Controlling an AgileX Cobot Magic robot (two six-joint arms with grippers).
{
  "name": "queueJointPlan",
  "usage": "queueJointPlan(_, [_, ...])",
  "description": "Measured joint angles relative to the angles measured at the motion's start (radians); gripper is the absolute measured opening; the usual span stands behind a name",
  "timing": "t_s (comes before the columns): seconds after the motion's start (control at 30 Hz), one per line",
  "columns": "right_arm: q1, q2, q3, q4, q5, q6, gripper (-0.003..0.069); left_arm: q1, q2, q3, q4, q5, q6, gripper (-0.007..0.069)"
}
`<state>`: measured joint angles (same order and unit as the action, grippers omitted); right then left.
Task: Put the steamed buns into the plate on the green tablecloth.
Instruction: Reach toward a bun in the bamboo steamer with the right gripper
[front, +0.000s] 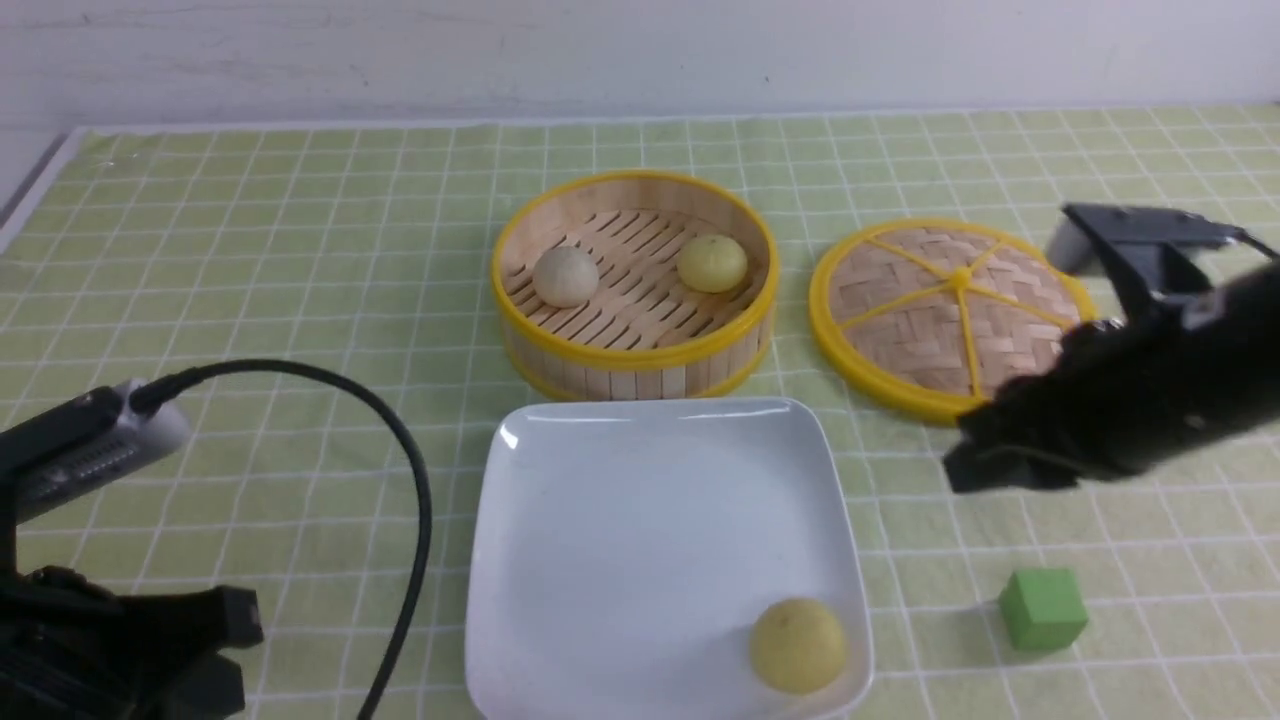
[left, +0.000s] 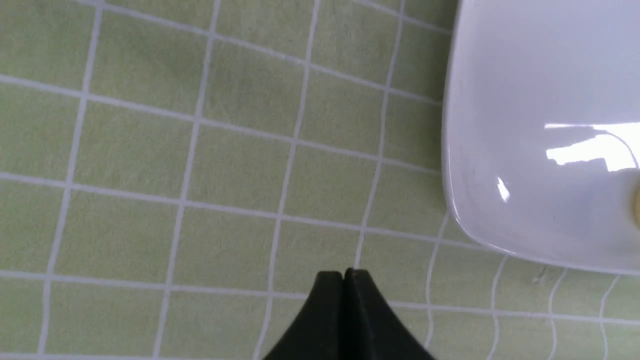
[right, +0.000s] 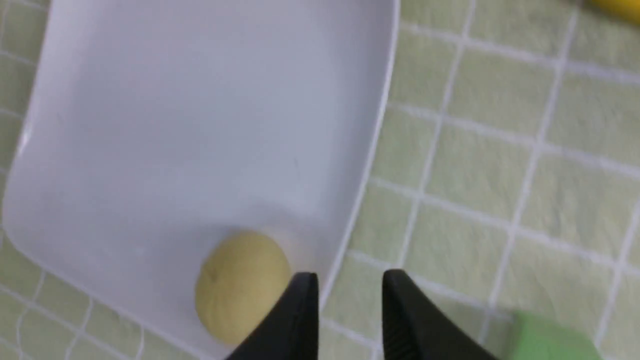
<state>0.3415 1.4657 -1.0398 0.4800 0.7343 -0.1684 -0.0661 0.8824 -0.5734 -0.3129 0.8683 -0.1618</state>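
One pale yellow steamed bun (front: 797, 645) lies in the near right corner of the white square plate (front: 560, 560) on the green tablecloth (front: 300, 250). It also shows in the right wrist view (right: 240, 285). A greyish-white bun (front: 565, 276) and a yellow bun (front: 712, 263) sit in the bamboo steamer (front: 634, 350). My right gripper (right: 350, 285) is open and empty, above the cloth just right of the plate (right: 150, 125); its arm (front: 1100, 410) is blurred. My left gripper (left: 343, 274) is shut and empty over the cloth left of the plate (left: 500, 100).
The woven steamer lid (front: 945, 310) lies right of the steamer, partly behind my right arm. A green cube (front: 1042, 608) sits on the cloth at the near right, also in the right wrist view (right: 550, 340). A black cable (front: 400, 470) loops from my left arm.
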Motion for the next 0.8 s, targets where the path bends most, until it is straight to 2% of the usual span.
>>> queueJointPlan(0.17, [0.043, 0.188, -0.216, -0.040, -0.028, -0.038, 0.0295, 0.000, 0.002, 0.000, 0.000, -0.009, 0.001, 0.0027])
queueJointPlan(0.2, [0.059, 0.282, -0.324, -0.068, -0.028, -0.056, 0.0310, 0.000, 0.002, 0.000, 0.002, -0.007, 0.003, 0.0043])
queueJointPlan(0.27, [0.065, 0.330, -0.387, -0.079, -0.028, -0.061, 0.0316, 0.000, 0.002, 0.000, 0.003, -0.004, 0.003, 0.0055])
queueJointPlan(0.3, [0.070, 0.416, -0.516, -0.092, -0.036, -0.063, 0.0322, 0.000, 0.002, 0.000, 0.004, 0.000, 0.003, 0.0083])
queueJointPlan(0.5, [0.074, 0.653, -0.825, -0.145, -0.067, -0.063, 0.0327, 0.000, 0.002, 0.000, 0.004, 0.014, 0.003, 0.0166])
queueJointPlan(0.67, [0.074, 0.795, -0.965, -0.211, -0.128, -0.063, 0.0327, 0.000, 0.002, 0.000, 0.004, 0.017, 0.003, 0.0210])
queueJointPlan(0.8, [0.074, 0.872, -0.989, -0.250, -0.199, -0.066, 0.0327, 0.000, 0.002, 0.000, 0.004, 0.018, 0.003, 0.0217])
